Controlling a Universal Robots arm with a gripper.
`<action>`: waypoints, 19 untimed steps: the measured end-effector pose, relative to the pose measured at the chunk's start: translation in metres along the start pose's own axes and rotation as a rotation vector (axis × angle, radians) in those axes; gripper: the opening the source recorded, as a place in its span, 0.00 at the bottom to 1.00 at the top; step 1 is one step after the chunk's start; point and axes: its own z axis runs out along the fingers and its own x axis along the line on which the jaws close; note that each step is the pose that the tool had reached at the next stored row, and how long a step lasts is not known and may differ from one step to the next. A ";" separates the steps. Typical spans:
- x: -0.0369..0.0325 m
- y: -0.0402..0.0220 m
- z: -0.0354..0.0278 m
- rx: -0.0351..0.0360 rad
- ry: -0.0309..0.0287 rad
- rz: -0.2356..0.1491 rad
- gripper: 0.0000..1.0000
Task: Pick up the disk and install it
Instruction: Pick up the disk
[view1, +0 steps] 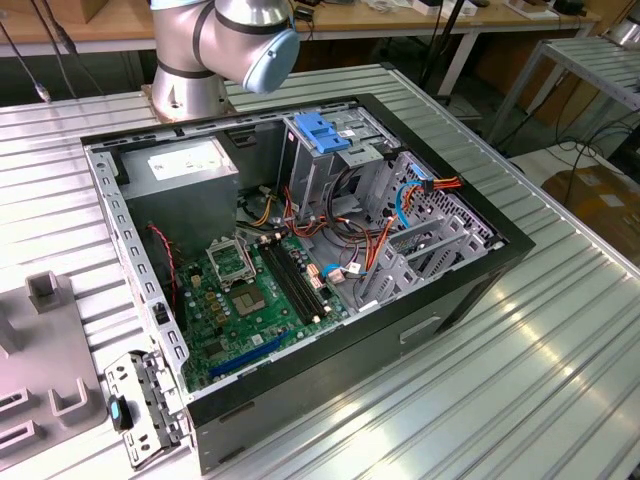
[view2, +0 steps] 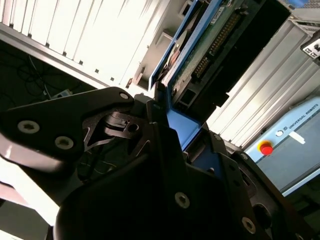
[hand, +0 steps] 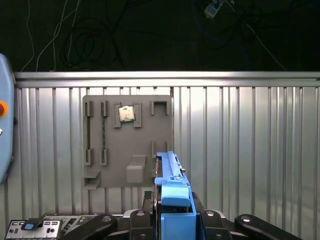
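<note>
- Disk (hand: 167, 172): being carried edge-on in the gripper, clear of the table. In the second wrist view the disk's (view2: 220, 35) green circuit-board face and blue side rail are showing.
- Gripper (hand: 172, 217): its dark fingers are closing on the disk from both sides and gripping it at the blue rail. The contact faces are hidden, so the firmness of the hold is only probable.
- Grey fixture plate (hand: 127, 165): lying on the ribbed metal table (hand: 240, 140) beyond the disk, with a processor chip (hand: 126, 114) sitting in one pocket.
- Computer case (view1: 470, 290): lying open on its side in the exterior view, with the motherboard (view1: 250, 290) exposed.
- Drive cage (view1: 325, 140): blue-topped, standing inside the case beside the power supply (view1: 190, 170).
- Loose cables (view1: 440, 185): trailing near the cage.
- Handling judgement: the carry is likely going best with the disk held square, rails parallel to the cage guides, and the path steering clear of those cables.
</note>
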 end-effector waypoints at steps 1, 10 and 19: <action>0.0000 -0.0013 0.0000 0.0000 0.0000 0.000 0.37; -0.0002 -0.0130 0.0002 0.0000 -0.0001 0.000 0.37; -0.0004 -0.0281 0.0004 0.0000 0.0000 0.000 0.37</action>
